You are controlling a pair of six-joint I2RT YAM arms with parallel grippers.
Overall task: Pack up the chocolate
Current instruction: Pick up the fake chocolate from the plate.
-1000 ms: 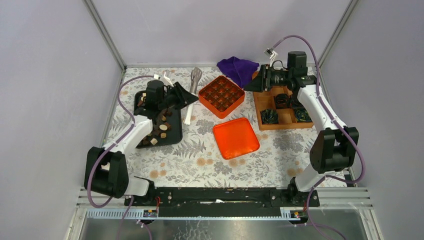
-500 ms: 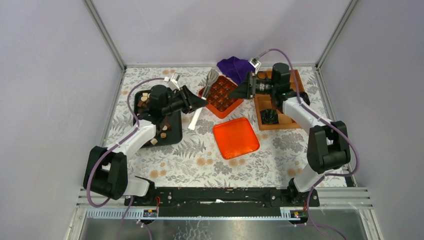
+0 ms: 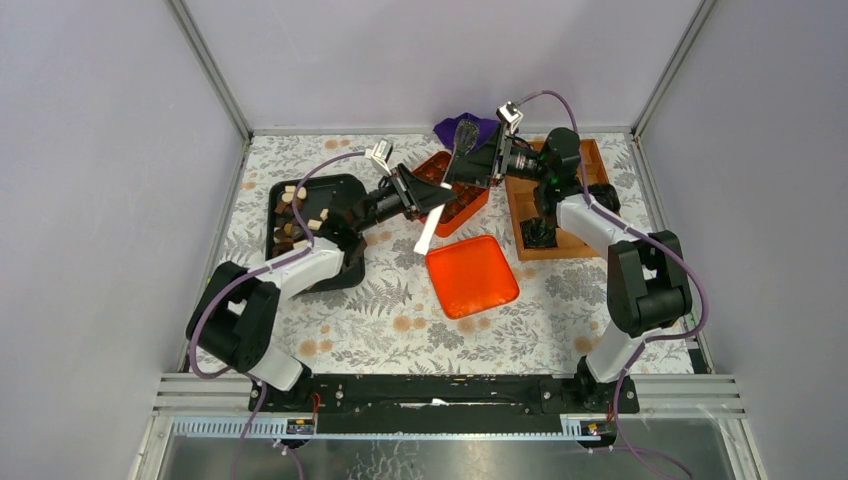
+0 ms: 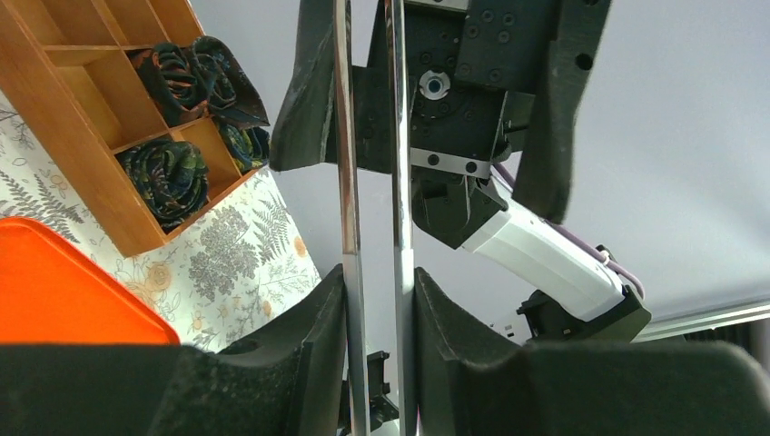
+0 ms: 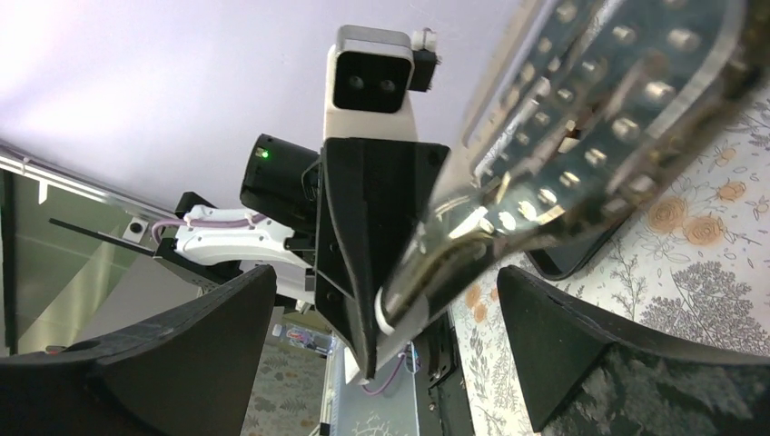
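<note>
Purple cloth (image 3: 447,130) lies near wooden tray (image 3: 516,205) (dark crinkled wrappers (image 3: 540,233) inside).

We've got plain pale lilac walls (image 3: 430,60) on three sides, aluminium posts (image 3: 210,70) in the back corners, and a table (image 3: 380,320) under a grey-and-tan fern-print cloth. Lighting's soft and even, and a slotted metal rail (image 3: 715,398) runs along the near edge.

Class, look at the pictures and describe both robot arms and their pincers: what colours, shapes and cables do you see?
The left arm and right arm each have white tapered links between blocky black joints, with a purple cable looping alongside. The left pincer and right pincer each have two matte black, wedge-shaped fingers. A white camera box sits on each wrist.
</note>
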